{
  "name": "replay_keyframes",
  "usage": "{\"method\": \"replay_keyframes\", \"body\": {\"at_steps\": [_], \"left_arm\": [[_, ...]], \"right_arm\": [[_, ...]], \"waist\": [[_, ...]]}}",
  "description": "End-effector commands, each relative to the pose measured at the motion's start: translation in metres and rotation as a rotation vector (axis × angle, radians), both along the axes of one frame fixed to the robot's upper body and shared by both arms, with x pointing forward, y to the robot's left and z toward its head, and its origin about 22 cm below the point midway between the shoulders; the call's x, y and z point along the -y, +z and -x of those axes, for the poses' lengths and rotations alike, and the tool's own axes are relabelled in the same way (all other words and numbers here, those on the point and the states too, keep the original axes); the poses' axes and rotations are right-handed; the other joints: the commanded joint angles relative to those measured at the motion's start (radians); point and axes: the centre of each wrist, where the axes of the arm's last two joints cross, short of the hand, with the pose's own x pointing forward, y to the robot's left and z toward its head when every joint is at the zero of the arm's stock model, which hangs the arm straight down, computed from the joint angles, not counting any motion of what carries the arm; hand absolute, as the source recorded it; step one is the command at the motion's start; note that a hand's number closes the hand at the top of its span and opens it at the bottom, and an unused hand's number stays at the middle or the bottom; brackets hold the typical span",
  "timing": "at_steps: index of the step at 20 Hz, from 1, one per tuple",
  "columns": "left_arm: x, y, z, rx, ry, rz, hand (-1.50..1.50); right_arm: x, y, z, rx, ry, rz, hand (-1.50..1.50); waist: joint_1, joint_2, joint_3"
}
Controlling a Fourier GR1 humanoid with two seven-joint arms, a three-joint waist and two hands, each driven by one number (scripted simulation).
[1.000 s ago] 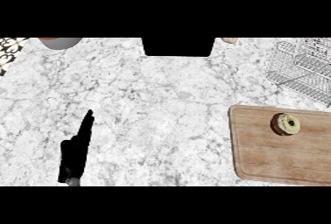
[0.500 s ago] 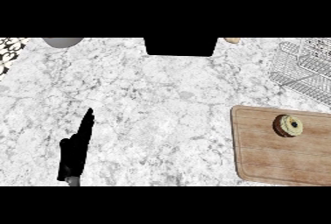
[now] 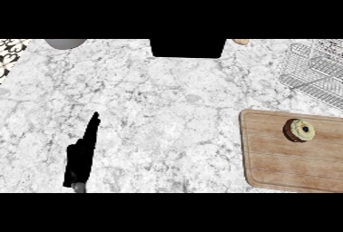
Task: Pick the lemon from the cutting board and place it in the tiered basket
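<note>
- The surface (image 3: pixel 167 113) is a white, grey-veined marble counter top, seen from steeply above; it carries every item listed below.
- The cutting board (image 3: pixel 281 167), a light wooden slab with rounded corners, lies at the right side of the surface and runs out of view at the right edge.
- One small round object (image 3: pixel 299 130) rests on the far part of the cutting board. It is tan with a brown rim and a dark centre. It looks unlike a whole lemon, yet nothing else lies on the board, so it is judged to be the task's thing.
- The tiered basket (image 3: pixel 315 72), a white wire frame, stands at the far right corner, just beyond the cutting board and apart from it.
- Step in hand: judged as the start of the approach. The object is untouched and no hand is near it.
- Next move, as a judgement: a hand must travel to the right side of the board, descend over the object, close round it, lift it, then carry it the short way back to the basket.
- The left hand (image 3: pixel 81 154) shows at the lower left, well apart from the board. It holds nothing; its fingers are straight and point away from the robot, edge-on to the view.
- The right hand does not appear.
- A grey rounded item (image 3: pixel 65 43) and a dark rectangular block (image 3: pixel 188 47) sit at the far edge.
</note>
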Motion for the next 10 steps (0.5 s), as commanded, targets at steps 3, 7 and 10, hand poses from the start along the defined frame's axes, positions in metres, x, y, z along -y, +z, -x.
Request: {"method": "replay_keyframes", "body": {"at_steps": [3,7,10], "left_arm": [[-0.019,-0.01,-0.002,-0.042,0.01,0.011,0.0],[-0.005,-0.002,0.003,-0.051,-0.015,0.02,0.0],[-0.01,0.0,-0.006,-0.046,-0.002,0.01,0.0]], "right_arm": [[-0.011,-0.046,-0.02,-0.024,-0.025,-0.03,1.5],[-0.012,-0.058,-0.024,-0.016,-0.019,-0.142,1.5],[-0.024,-0.067,-0.034,-0.002,-0.015,-0.336,-1.5]], "waist": [[-0.001,0.007,-0.003],[0.012,0.01,-0.002],[0.016,0.015,-0.001]]}}
